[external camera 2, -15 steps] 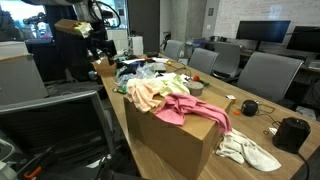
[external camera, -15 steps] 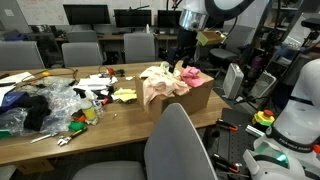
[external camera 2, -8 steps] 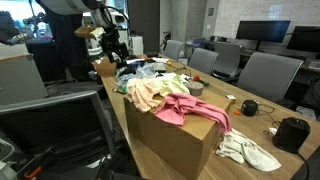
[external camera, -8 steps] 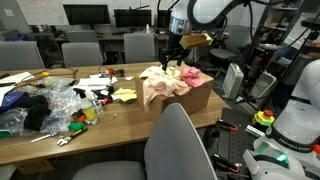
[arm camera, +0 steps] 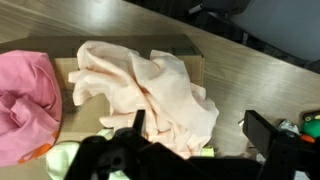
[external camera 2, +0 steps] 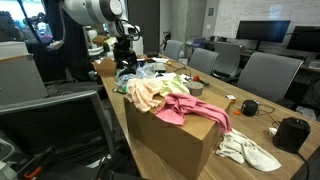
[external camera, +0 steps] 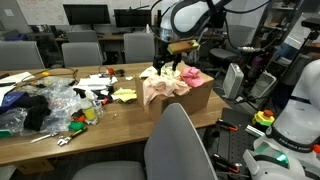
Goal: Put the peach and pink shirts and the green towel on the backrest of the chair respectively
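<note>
A large peach shirt (external camera: pixel 158 86) (external camera 2: pixel 150 95) (arm camera: pixel 150 85) lies piled on top of a cardboard box, with the pink shirt (external camera: pixel 197 77) (external camera 2: pixel 195 108) (arm camera: pixel 28 100) beside it. The white towel (external camera 2: pixel 248 150) (arm camera: pixel 62 158) lies crumpled on the table next to the box. My gripper (external camera: pixel 168 62) (external camera 2: pixel 125 62) (arm camera: pixel 200 130) hangs open a little above the peach shirt, with nothing between its fingers. The chair's grey backrest (external camera: pixel 180 145) stands at the near table edge in an exterior view, in front of the box.
The cardboard box (external camera: pixel 196 102) sits on a wooden table (external camera: pixel 110 118). Plastic bags and dark clutter (external camera: pixel 45 108) cover one end, with a small yellow flat item (external camera: pixel 125 96) nearby. Other grey chairs (external camera: pixel 80 52) line the far side. Black gadgets (external camera 2: pixel 290 133) lie past the towel.
The arm has swung from beyond the box towards it and dropped slightly, so the gripper now hangs over the peach shirt. The jaws stayed open. The cloths have not moved.
</note>
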`<state>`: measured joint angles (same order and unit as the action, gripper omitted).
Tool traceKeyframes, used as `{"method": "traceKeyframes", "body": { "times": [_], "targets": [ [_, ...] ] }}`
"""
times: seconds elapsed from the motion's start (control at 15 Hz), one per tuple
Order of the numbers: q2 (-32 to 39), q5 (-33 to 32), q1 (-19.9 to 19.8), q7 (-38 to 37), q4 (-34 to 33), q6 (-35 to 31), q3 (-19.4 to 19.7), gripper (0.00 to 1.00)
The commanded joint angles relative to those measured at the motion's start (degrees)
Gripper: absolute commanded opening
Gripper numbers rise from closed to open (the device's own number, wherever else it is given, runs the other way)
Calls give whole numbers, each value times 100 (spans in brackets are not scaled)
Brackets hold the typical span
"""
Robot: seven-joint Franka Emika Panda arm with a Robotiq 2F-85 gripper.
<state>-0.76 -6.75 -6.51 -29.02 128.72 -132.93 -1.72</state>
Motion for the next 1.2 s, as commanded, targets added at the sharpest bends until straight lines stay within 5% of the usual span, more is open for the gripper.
{"method": "traceKeyframes", "body": {
  "times": [0.0,1.13],
  "targets": [
    [576,352,77,46,-556,225,278,100],
    [1735,1329,143,257,-1033,624,679,100]
  ]
}}
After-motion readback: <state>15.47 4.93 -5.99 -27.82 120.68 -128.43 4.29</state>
